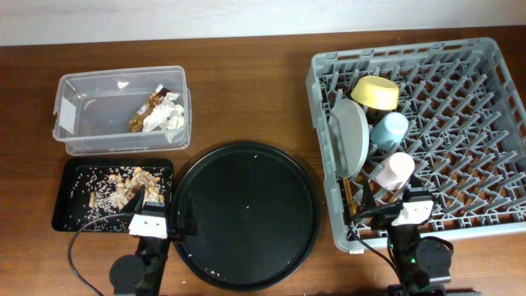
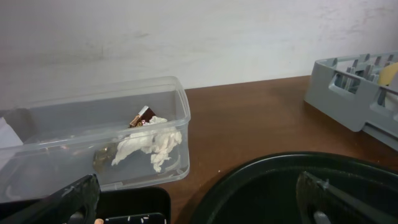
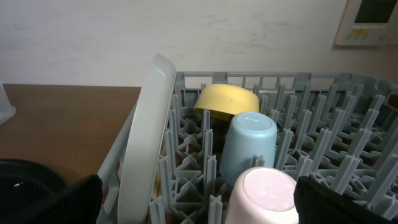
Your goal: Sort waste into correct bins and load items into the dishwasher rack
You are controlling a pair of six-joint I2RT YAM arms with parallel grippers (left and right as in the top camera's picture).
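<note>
The clear tub [image 1: 78,103] holds crumpled white tissue [image 1: 173,117] and the brown-and-red wrapper [image 1: 148,109]. The shallow black tray [image 1: 66,210] holds beige food scraps [image 1: 127,185]. The grey dishwasher rack [image 1: 460,123] holds the plate [image 1: 351,136] on edge, the yellow bowl [image 1: 376,92], the blue cup [image 1: 389,129], the pink cup [image 1: 394,171] and the chopsticks [image 1: 348,196]. My left gripper [image 1: 158,207] [image 2: 199,208] is open and empty between the black tray and the round tray. My right gripper [image 1: 408,203] [image 3: 202,205] is open and empty over the rack's near edge, just in front of the pink cup [image 3: 267,196].
A large round black tray [image 1: 246,214] with a few crumbs lies between the bins and the rack, and also shows in the left wrist view [image 2: 280,186]. The wall runs behind the table. The plate [image 3: 146,143] stands at the rack's left side.
</note>
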